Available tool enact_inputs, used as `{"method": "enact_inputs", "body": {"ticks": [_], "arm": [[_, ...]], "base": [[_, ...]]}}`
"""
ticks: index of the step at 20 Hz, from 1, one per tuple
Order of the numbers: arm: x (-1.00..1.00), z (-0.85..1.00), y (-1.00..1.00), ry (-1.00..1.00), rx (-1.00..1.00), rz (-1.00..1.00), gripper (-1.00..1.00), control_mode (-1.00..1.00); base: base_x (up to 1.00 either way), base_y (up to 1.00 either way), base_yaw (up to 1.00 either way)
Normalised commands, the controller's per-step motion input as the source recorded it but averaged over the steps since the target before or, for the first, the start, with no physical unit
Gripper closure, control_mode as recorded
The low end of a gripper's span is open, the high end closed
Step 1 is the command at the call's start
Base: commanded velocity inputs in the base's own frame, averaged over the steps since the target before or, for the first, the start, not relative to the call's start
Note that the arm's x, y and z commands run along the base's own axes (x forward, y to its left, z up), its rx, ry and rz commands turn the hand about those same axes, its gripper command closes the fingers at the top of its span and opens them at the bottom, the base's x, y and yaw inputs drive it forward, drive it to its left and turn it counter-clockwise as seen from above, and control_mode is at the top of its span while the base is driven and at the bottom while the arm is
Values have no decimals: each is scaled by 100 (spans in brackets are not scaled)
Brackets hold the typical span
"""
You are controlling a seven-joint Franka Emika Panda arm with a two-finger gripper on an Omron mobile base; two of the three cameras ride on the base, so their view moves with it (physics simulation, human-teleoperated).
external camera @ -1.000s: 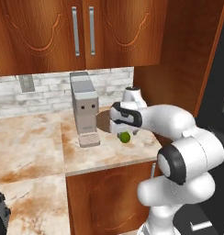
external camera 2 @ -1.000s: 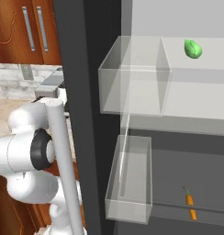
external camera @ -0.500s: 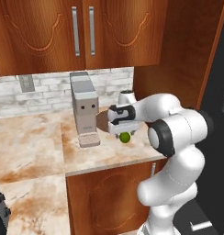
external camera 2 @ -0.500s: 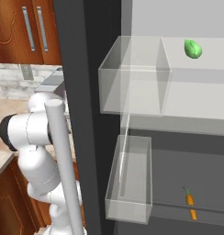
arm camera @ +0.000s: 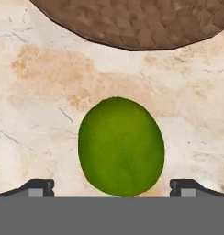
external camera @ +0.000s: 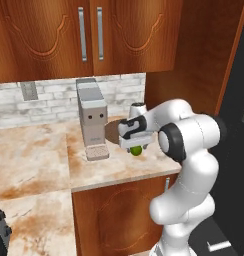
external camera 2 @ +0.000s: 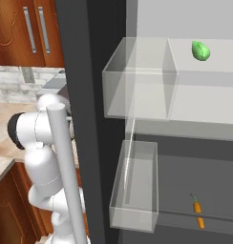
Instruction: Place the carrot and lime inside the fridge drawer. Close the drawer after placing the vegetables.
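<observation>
At the centre of the left base view, the gripper (external camera: 137, 148) hangs directly over the lime (external camera: 137, 149) on the marble counter (external camera: 39, 155), its jaws spread wide on either side of the fruit and holding nothing. In the hand view the lime (arm camera: 120, 146) sits at lower centre between the two finger tips (arm camera: 36, 187), with bare stone showing on both flanks and a brown textured mat (arm camera: 132, 23) curving across the top of the frame, apart from the fruit. The lime lies near the counter's front edge, with a grey coffee machine (external camera: 93, 122) standing to its left and a wooden wall panel (external camera: 204, 55) rising at upper right. In the right base view the fridge stands open: the carrot (external camera 2: 198, 214) lies at lower right on the dark drawer (external camera 2: 185, 190), well clear of the transparent bin (external camera 2: 137, 188) to its left, with open floor around it. A brighter green oval (external camera 2: 200, 50) rests on the upper shelf at top right, beside another clear bin (external camera 2: 140, 78).
</observation>
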Motion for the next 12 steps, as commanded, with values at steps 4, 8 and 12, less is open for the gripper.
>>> {"method": "enact_inputs", "body": {"ticks": [4,8,12], "arm": [[42,-23,0,0,0,0,-100,-100],[38,-23,0,0,0,0,-100,-100],[-6,-25,-8,0,0,0,-100,-100]], "base": [[0,0,0],[0,0,0],[0,0,0]]}}
